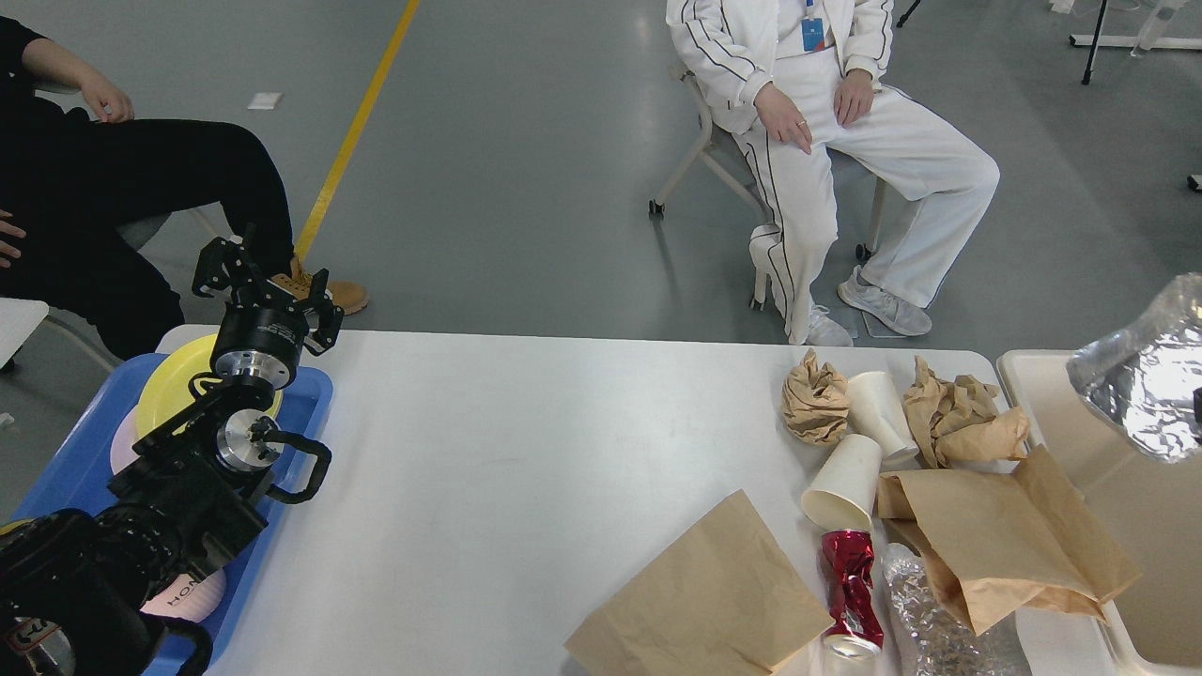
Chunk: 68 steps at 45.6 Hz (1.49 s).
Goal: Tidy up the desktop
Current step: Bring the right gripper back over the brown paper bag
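Head view: left gripper (266, 275) fingers spread, empty, above blue tray (310, 413); right gripper hidden behind crumpled foil (1141, 376), state unclear.

Matte white desktop (526, 441); crumpled shiny foil (1141, 376); creased brown paper bags (700, 591).

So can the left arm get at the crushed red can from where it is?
Probably not. The left gripper hangs over the blue tray at the desktop's far left; the can lies far right, among paper bags.
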{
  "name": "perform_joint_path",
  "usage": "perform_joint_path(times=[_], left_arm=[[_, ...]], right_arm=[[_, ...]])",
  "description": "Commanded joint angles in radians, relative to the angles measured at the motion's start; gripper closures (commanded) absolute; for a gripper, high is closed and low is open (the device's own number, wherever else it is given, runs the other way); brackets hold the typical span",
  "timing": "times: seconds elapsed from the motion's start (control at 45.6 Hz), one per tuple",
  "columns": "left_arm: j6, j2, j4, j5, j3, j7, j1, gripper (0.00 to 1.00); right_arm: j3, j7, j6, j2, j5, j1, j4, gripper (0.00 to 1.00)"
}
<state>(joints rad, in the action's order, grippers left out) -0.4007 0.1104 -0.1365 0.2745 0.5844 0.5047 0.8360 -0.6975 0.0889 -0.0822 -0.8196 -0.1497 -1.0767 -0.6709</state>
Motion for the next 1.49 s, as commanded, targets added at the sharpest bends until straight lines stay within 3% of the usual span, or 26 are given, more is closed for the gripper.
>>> perform_joint_path(times=[0.0,0.044,0.066,0.088,0.11,0.482,0.68,0.768,0.899,1.118,1.272,1.469], left_arm=[[0.0,0.0,0.0,0.0,0.0,0.0,0.0,0.04],[0.0,0.0,0.0,0.0,0.0,0.0,0.0,0.04],[0.0,0.0,-0.002,0.0,0.0,0.0,0.0,0.04],[0.0,0.0,0.0,0.0,0.0,0.0,0.0,0.04],[0.0,0.0,0.0,0.0,0.0,0.0,0.0,0.04],[0.0,0.0,0.0,0.0,0.0,0.0,0.0,0.04],[-0.001,0.0,0.0,0.0,0.0,0.0,0.0,0.04],[0.0,0.0,0.0,0.0,0.0,0.0,0.0,0.04],[0.0,0.0,0.0,0.0,0.0,0.0,0.0,0.04],[0.0,0.0,0.0,0.0,0.0,0.0,0.0,0.04],[0.0,0.0,0.0,0.0,0.0,0.0,0.0,0.04],[0.0,0.0,0.0,0.0,0.0,0.0,0.0,0.04]], right_arm=[[0.059,0.0,0.01,0.003,-0.051,0.165,0.112,1.0],[0.067,0.0,0.01,0.014,-0.05,0.201,0.154,0.96],[0.067,-0.001,0.01,0.02,-0.05,0.213,0.174,0.76],[0.067,-0.001,0.01,0.026,-0.048,0.224,0.192,0.47],[0.067,-0.006,0.009,0.036,-0.05,0.234,0.233,0.0],[0.059,-0.009,-0.008,0.066,-0.048,0.207,0.188,0.0],[-0.019,-0.006,-0.008,0.085,0.102,-0.05,0.067,0.0],[-0.107,0.003,-0.008,0.144,0.26,-0.254,-0.025,0.0],[-0.256,0.003,-0.028,0.237,0.32,-0.452,-0.165,0.0],[-0.398,0.002,-0.272,0.382,0.318,-0.808,-0.433,0.0],[-0.361,-0.011,-0.493,0.473,0.311,-0.968,-0.454,0.0],[-0.255,-0.011,-0.738,0.485,0.311,-1.062,-0.503,0.0]])
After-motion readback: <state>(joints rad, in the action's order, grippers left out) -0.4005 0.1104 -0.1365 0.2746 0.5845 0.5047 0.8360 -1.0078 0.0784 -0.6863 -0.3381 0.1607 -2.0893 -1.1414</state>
